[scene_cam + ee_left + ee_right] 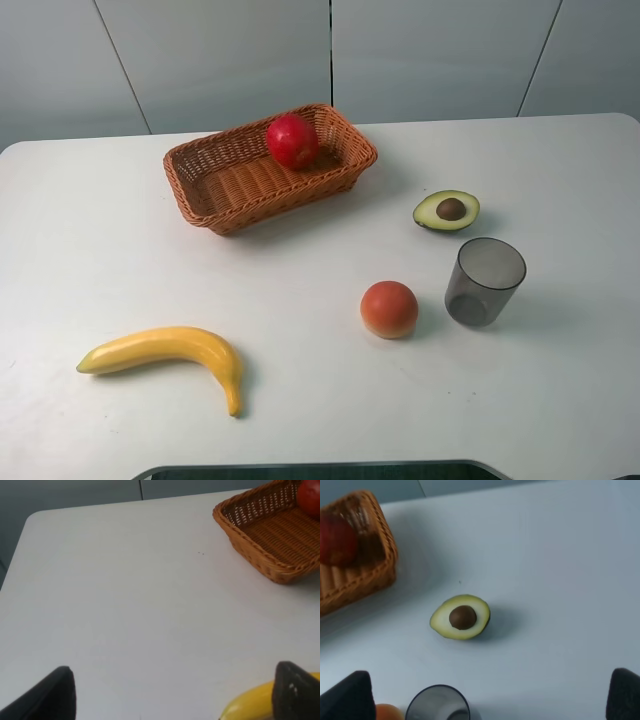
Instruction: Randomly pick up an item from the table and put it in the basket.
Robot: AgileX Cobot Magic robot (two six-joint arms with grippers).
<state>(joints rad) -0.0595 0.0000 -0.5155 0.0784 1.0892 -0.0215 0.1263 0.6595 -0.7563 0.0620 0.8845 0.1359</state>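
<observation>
While both arms stay out of the overhead view, the left gripper point(172, 692) and right gripper point(490, 695) hang above the bench point(300, 290), jaws spread wide and empty, as the apple point(292, 140) rests inside the basket point(230, 185), apart from banana point(170, 355), avocado half point(447, 210), grey cup point(484, 282) and orange-red fruit point(389, 309).

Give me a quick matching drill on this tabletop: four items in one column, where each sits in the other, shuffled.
Items:
1. red apple
2. banana
3. avocado half
4. grey cup

Places:
A. near left of the table
B. inside the wicker basket
C. right of the orange-red fruit
D. right of the basket, beyond the cup

Pairs: 1-B, 2-A, 3-D, 4-C
</observation>
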